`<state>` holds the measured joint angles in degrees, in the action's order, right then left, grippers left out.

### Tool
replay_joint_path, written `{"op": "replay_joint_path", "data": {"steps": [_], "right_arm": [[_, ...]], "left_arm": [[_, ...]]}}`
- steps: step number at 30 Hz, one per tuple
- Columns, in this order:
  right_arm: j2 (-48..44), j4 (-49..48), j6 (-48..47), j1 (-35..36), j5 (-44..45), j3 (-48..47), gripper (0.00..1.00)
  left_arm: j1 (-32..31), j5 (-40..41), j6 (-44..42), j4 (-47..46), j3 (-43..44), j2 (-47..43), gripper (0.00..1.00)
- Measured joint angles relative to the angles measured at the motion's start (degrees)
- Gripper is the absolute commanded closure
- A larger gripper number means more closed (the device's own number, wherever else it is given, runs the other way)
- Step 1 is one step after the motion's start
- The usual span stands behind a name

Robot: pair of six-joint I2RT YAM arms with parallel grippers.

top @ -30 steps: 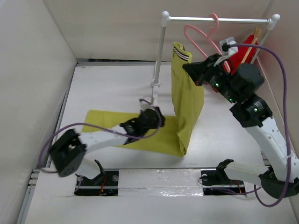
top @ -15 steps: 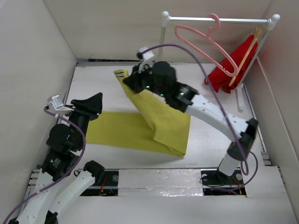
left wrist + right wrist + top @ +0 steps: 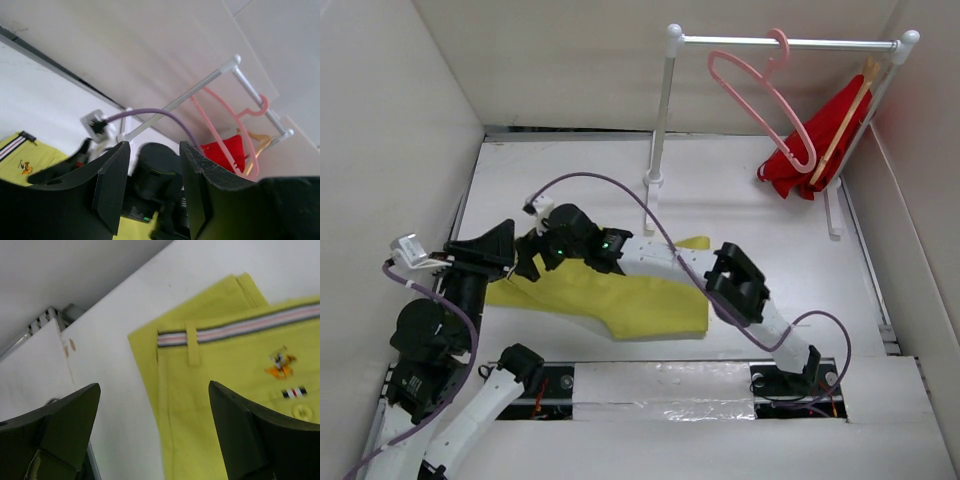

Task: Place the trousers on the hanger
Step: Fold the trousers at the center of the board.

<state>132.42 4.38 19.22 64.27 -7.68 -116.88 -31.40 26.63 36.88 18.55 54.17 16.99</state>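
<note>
On the bench (image 3: pixel 760 230) the trousers (image 3: pixel 640 300) lay flat, well apart from the hanger (image 3: pixel 767 92) hooked on the rail (image 3: pixel 790 43). My right tool (image 3: pixel 154 390) hung spread over their waistband (image 3: pixel 240 330), gripping nothing; my left tool (image 3: pixel 153 147) was spread and empty too.

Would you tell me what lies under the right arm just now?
The mustard trousers lie on the table beneath the right arm; it hides their far edge from above.
</note>
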Motion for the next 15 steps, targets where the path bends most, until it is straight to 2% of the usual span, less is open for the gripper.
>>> {"op": "replay_joint_path", "data": {"steps": [2, 3, 4, 6, 9, 11, 15], "right_arm": [[-8.07, -3.74, -0.24, -1.18, -0.31, 14.19, 0.32], [-13.20, -4.87, -0.39, -1.99, -0.33, 21.29, 0.50], [-18.60, -6.01, -0.50, -2.97, -0.15, 27.56, 0.84], [-29.94, -9.88, -0.70, -5.09, 0.90, 38.95, 1.00], [-48.33, -16.90, -0.79, -8.09, 4.61, 54.18, 1.00], [-56.85, -20.33, -0.44, -8.55, 7.37, 62.31, 1.00], [-64.96, -27.04, 1.73, -8.85, 10.36, 79.12, 1.00]], "left_arm": [[0.00, -1.18, 0.46, -0.42, -3.10, 0.00, 0.58], [0.00, -2.05, 0.70, -0.90, -4.96, 0.26, 0.58], [0.00, -3.06, 1.03, -1.57, -6.95, 0.66, 0.59], [0.00, -5.64, 1.77, -3.48, -10.97, 2.51, 0.59], [0.00, -9.73, 2.67, -7.93, -17.11, 7.43, 0.60], [-0.07, -12.09, 3.06, -11.23, -20.90, 12.48, 0.60], [-1.77, -15.34, 3.56, -17.64, -24.98, 24.37, 0.60]]}}
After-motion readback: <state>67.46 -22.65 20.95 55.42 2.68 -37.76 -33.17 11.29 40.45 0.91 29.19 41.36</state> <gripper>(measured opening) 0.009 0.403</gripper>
